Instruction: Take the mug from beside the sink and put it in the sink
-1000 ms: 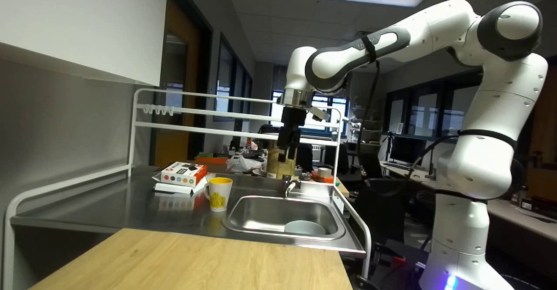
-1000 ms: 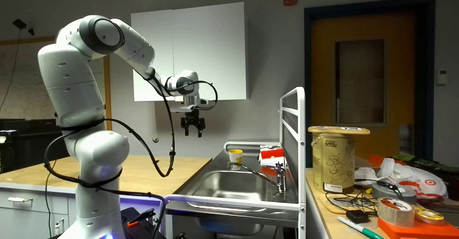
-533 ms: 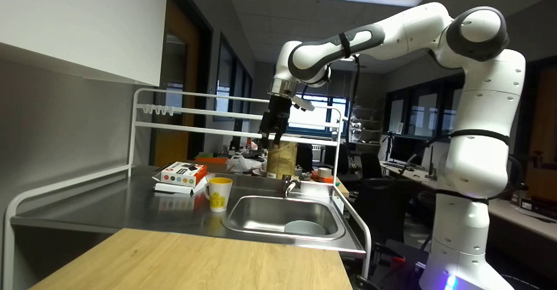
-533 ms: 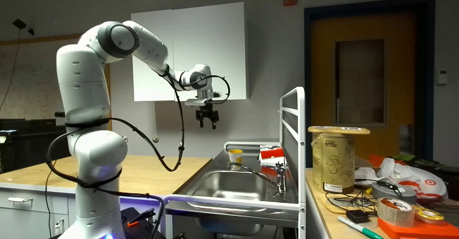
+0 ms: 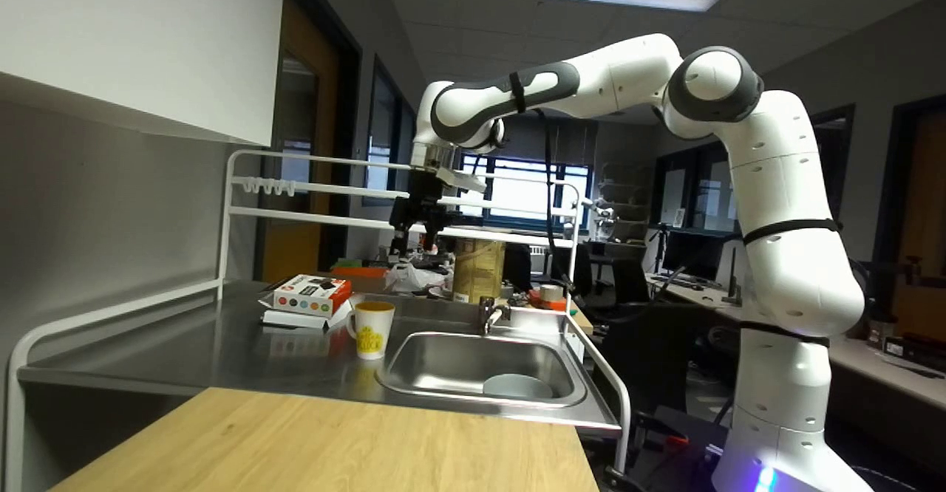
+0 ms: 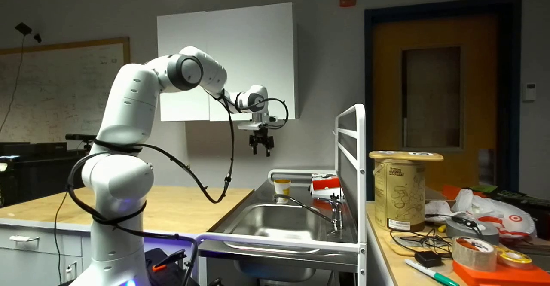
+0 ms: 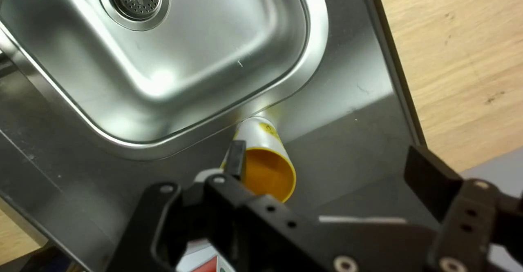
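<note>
The mug [image 5: 373,331] stands upright on the counter [image 7: 347,153], just beside the sink [image 7: 229,59]. The gripper [image 6: 261,150] hangs higher than the mug, its fingers [image 7: 431,182] well apart with nothing held, so I judge that the grasp is not yet begun.

I expect the mug to be light and stiff. Its wall looks smooth, so it may slip under a weak pinch, and if it is ceramic, a drop onto steel could chip it. It seems to narrow a little toward the base, so a level squeeze across the upper body should hold best. The handle [image 5: 350,323] faces the box [image 5: 310,296]; a finger coming down there could catch it and twist the mug. In the wrist view a finger covers most of the handle, so its exact turn is hard to read.

The box sits near the mug, toward the rack [image 5: 332,190], and leaves less room on that side. The tap [image 6: 337,216] reaches over the sink, and a pale dish [image 5: 517,386] lies in the part farther from the mug, so the nearer end looks the safer spot to set it down.
</note>
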You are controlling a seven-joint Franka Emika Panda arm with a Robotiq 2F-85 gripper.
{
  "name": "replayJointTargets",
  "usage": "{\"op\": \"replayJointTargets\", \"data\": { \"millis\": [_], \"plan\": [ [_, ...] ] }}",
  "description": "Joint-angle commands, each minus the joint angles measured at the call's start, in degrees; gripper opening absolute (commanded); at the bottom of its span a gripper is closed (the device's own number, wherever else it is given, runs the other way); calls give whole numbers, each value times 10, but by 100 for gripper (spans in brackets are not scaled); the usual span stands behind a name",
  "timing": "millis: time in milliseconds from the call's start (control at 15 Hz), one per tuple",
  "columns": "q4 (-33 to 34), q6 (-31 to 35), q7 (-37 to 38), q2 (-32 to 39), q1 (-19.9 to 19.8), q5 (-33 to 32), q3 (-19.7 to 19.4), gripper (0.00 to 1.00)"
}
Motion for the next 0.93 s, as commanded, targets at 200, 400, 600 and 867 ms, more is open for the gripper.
{"op": "replayJointTargets", "data": {
  "millis": [200, 400, 600, 867],
  "plan": [
    [104, -52, 21, 77, 20, 0, -6, 100],
    [100, -49, 21, 79, 20, 0, -7, 100],
    [61, -24, 15, 60, 14, 16, -5, 100],
    [73, 3, 28, 83, 3, 41, -13, 100]
  ]
}}
